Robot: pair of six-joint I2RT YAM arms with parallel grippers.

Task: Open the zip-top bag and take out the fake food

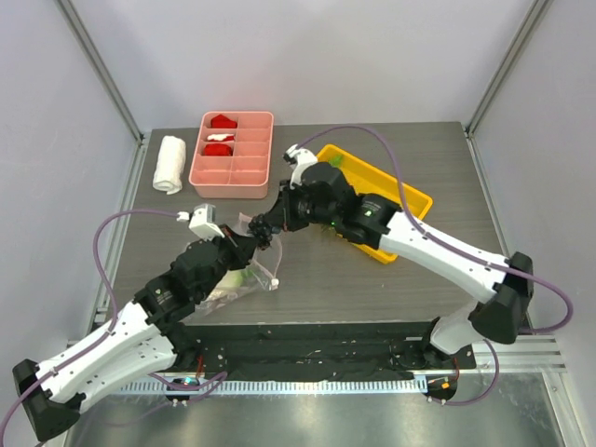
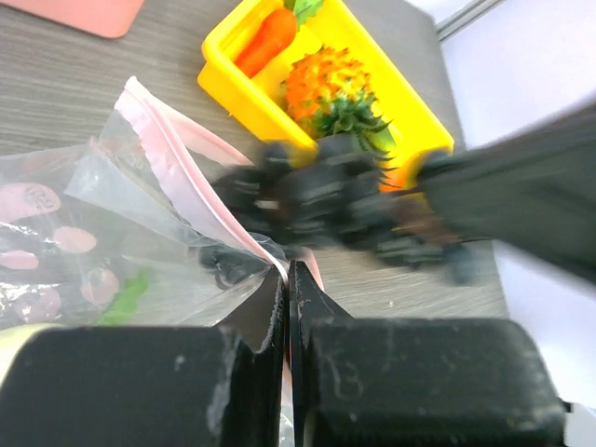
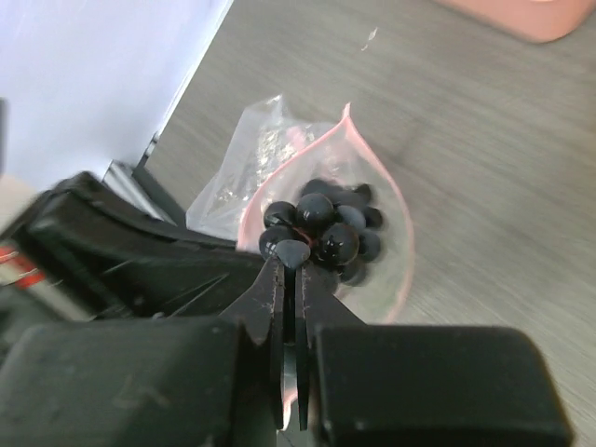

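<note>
The clear zip-top bag [image 1: 253, 276] is held up off the table in front of my left arm, its pink-rimmed mouth [image 3: 402, 244] held open. My left gripper [image 2: 287, 270] is shut on the bag's pink zip strip [image 2: 177, 154]. My right gripper [image 3: 291, 263] is at the bag's mouth, shut on the grey stem piece of the dark purple grapes [image 3: 328, 233]. In the top view the two grippers meet, the left [image 1: 244, 245] just below the right [image 1: 262, 227]. A white and green piece [image 1: 226, 279] stays inside the bag. The carrot [image 2: 265, 42] and pineapple [image 2: 331, 88] lie in the yellow bin [image 2: 228, 88].
The yellow bin [image 1: 410, 198] sits at the right under my right arm. A pink divided tray [image 1: 244, 177] with red-and-white pieces stands at the back. A rolled white towel [image 1: 169, 164] lies to its left. Frame posts rise at both back corners.
</note>
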